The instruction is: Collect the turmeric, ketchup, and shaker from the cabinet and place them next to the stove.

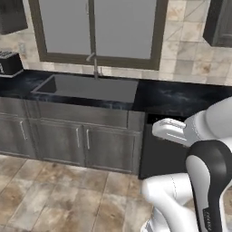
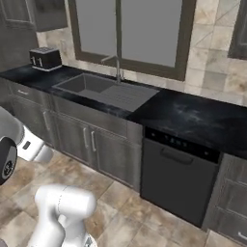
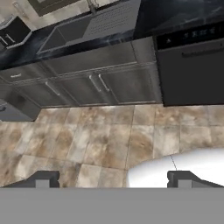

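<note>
Hand (image 3: 113, 179) is wide open, holding nothing, hovering over tan floor tiles (image 3: 87, 140). Ahead: grey cabinet doors (image 3: 100, 85), one black dishwasher (image 3: 192, 65), one sink (image 3: 83, 30) in the black surface (image 3: 166, 17). Can't spot the spice items.

desk (image 2: 193, 118): black, ahead of the tool (image 3: 113, 179) | toaster (image 2: 45, 58): on the desk's far left end | sink (image 2: 103, 91): set into it | floor (image 3: 87, 140): tiled, beneath the tool
</note>
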Robot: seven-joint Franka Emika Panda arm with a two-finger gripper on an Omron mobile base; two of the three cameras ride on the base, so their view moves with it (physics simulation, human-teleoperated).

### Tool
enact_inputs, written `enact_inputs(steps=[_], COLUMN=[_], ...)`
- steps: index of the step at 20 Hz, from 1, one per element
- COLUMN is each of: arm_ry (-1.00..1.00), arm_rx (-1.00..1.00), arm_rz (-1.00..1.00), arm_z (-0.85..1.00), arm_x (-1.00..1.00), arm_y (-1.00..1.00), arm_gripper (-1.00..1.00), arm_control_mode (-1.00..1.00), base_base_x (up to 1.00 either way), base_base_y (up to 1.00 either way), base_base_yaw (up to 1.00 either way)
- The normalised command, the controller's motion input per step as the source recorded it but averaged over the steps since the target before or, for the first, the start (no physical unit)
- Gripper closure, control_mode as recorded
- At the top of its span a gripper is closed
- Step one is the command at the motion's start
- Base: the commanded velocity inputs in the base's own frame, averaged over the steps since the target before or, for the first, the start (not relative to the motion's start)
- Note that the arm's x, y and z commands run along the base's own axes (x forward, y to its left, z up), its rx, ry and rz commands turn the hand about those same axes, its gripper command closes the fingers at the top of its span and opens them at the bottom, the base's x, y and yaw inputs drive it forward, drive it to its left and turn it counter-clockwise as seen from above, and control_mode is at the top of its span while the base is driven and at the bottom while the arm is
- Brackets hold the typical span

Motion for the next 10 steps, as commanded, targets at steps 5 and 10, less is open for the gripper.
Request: enact_inputs(steps=[5,10], arm_ry=[0.0,0.0], arm_rx=[0.0,0.0], arm_rz=[0.0,0.0], arm_z=[0.0,0.0], arm_x=[0.0,0.0], arm_y=[0.0,0.0], arm_gripper=[-1.0,-1.0], arm_control_mode=[1.0,1.0], base_base_x=[0.0,0.13], base_base_y=[0.9,0.88], base_base_yaw=[0.28,0.26])
